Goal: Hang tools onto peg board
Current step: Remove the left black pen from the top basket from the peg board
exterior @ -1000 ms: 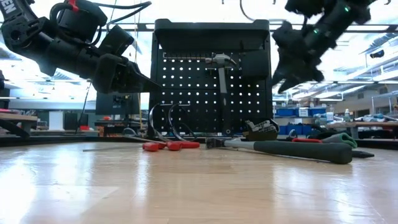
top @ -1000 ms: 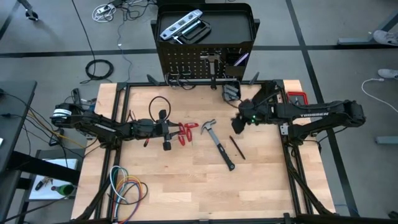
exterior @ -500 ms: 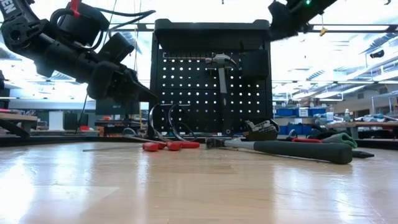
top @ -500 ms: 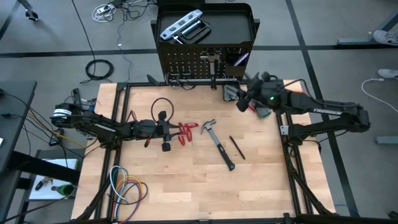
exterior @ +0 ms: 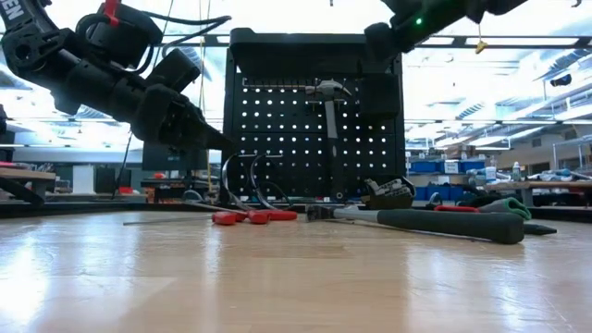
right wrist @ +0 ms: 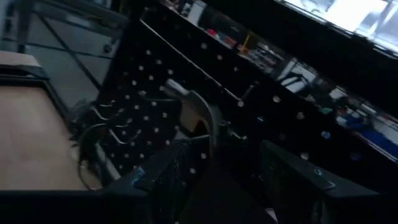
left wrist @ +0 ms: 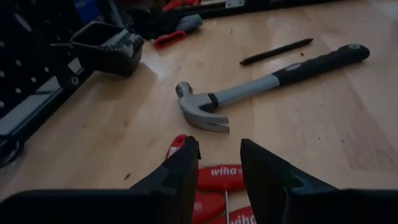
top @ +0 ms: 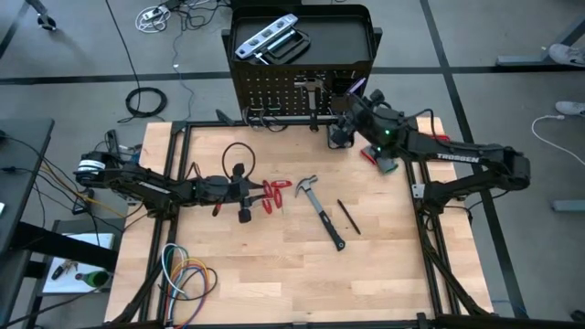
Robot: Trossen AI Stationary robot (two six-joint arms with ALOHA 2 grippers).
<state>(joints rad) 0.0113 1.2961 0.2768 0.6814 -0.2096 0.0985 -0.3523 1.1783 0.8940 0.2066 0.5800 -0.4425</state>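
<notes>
So the light wooden tabletop [top: 274, 274] sits in a black frame, with grey floor all round it. Far left on the floor there's a coil of black cable [top: 146, 102], and at the table's near left corner lies a bundle of coloured cables [top: 186, 274].

The left gripper [top: 259, 192] hangs low over the left-middle of the table, fingers a little apart with nothing between them, right above the red-handled drivers [top: 272, 195], which lie flat on the wood. In the left wrist view the red handles [left wrist: 217, 177] show just under the two dark fingers [left wrist: 183, 171].

Just right of the drivers a steel hammer [top: 320, 210] lies at a slant, head toward the board, dark grip toward the near edge. A thin dark pen [top: 348, 217] lies just beside it, not touching.

At the far edge stands the black peg board [top: 292, 96], upright, with another hammer [exterior: 328, 120] hanging on it head up. The tray on top holds a silver level [top: 265, 38].

The right gripper [top: 345, 117] is up high, close in front of the board's right side; its fingers are parted and hold nothing. A small black box [top: 340, 135] rests on the table below it.

In the low view, the room behind is a bright workshop with benches and shelves.
</notes>
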